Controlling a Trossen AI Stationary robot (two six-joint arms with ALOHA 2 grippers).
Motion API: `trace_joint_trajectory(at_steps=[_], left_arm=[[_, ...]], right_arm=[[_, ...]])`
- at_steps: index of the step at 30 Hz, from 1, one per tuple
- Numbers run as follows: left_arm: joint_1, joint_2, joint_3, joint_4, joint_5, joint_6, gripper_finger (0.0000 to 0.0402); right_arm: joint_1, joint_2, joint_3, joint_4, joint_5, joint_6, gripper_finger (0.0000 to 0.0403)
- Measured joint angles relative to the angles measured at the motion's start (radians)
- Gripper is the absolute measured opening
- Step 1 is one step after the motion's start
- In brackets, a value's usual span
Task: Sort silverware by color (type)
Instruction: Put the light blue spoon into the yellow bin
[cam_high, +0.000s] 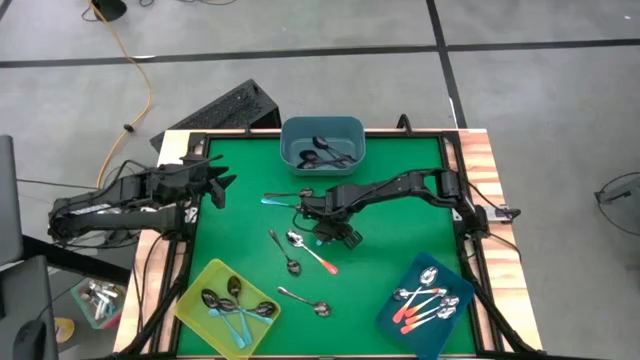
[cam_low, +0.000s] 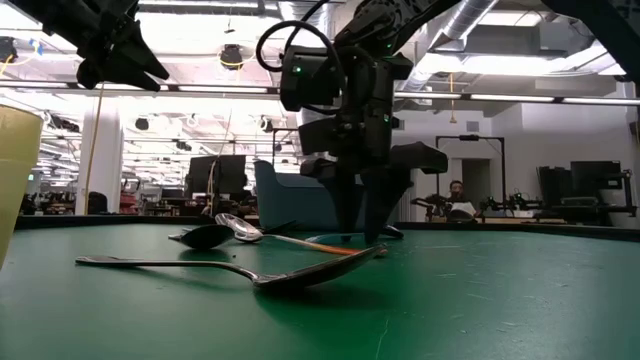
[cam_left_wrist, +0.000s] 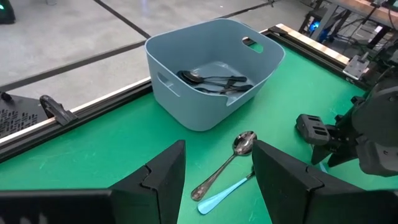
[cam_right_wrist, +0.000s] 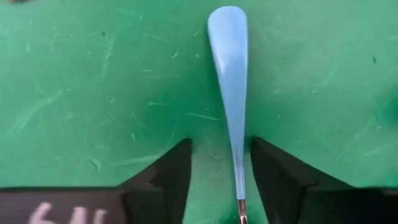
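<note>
Light-blue spoon handle (cam_right_wrist: 230, 93) lies between the right pincer (cam_right_wrist: 219, 180) fingers — parted, not clamping.

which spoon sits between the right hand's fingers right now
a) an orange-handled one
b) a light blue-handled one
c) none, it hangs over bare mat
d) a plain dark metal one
b: in the right wrist view the light blue spoon handle runs straight between the two fingers of the open right hand, low over the green mat.
</note>
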Motion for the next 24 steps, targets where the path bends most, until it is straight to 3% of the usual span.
trace_joint_trajectory(at_steps=[10, 16, 24], left_arm=[[0.0, 0.0, 0.0, -0.005, -0.001, 0.001, 0.017], [0.0, 0.0, 0.0, -0.005, -0.001, 0.0, 0.017], [0.0, 0.0, 0.0, -0.003, 0.026, -0.001, 0.017]], right_arm=[[-0.009, -0.007, 0.0, 0.014, -0.016, 0.244, 0.0013], [0.016, -0.002, 0.027, 0.031, -0.029, 0.441, 0.001], [0.072, 0.004, 0.17, 0.05, -0.025, 0.603, 0.0002]])
